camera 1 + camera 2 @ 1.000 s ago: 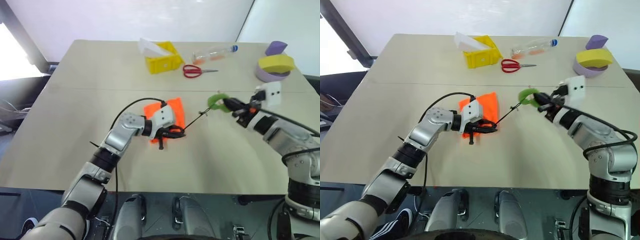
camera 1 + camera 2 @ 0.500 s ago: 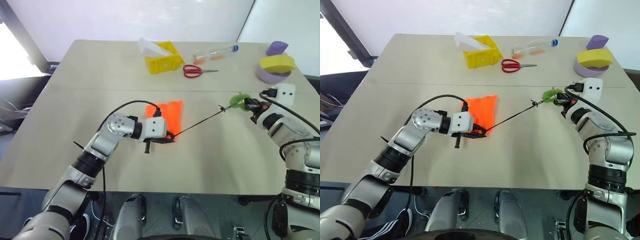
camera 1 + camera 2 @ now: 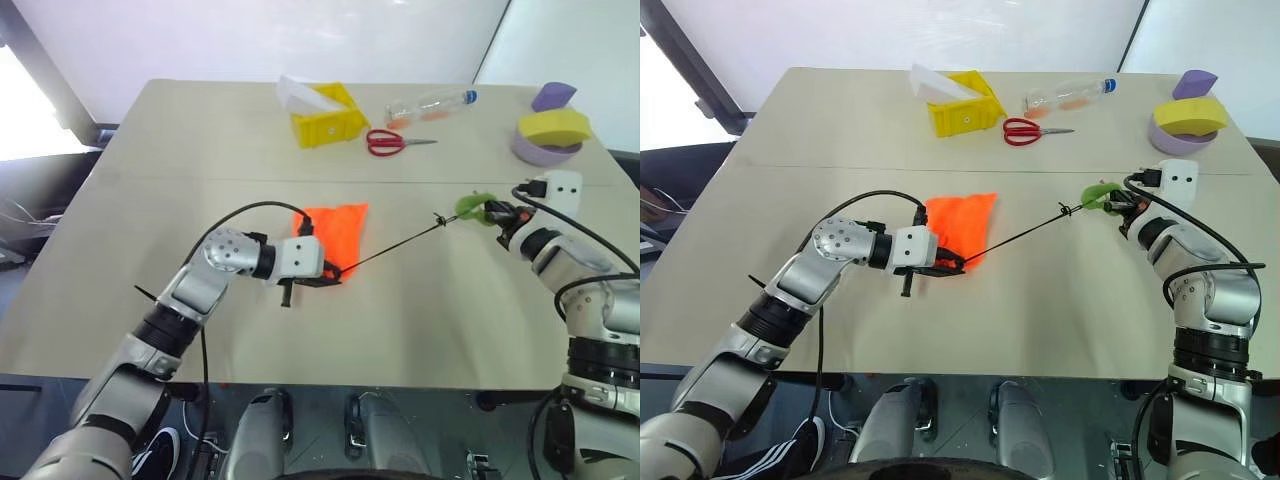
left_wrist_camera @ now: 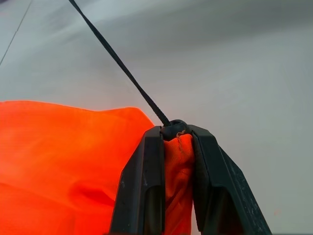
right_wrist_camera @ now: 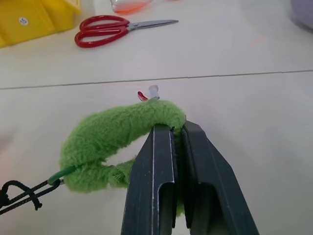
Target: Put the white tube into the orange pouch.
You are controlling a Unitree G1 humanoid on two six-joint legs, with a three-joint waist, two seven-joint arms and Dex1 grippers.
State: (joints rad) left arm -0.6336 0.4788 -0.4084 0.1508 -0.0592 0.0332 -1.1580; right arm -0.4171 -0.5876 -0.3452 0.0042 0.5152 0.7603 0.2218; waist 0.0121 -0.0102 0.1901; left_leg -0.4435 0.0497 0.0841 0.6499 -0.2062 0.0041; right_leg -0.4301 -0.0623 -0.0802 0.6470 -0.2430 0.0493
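Between both pincers, black cord (image 3: pixel 390 250) stretches from orange pouch (image 3: pixel 335 230).

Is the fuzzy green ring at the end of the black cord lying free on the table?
No, the right gripper is shut on the fuzzy green ring, holding it clear of the beige table.

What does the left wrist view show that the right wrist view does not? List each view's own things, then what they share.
Left wrist view alone: the left gripper, fingers shut on a bunched corner of the orange pouch.

Right wrist view alone: the right gripper, fingers shut on the fuzzy green ring, with red scissors and a yellow bin beyond.

Both: the black cord, pulled straight from the pouch and knotted to the ring, and the pale table.
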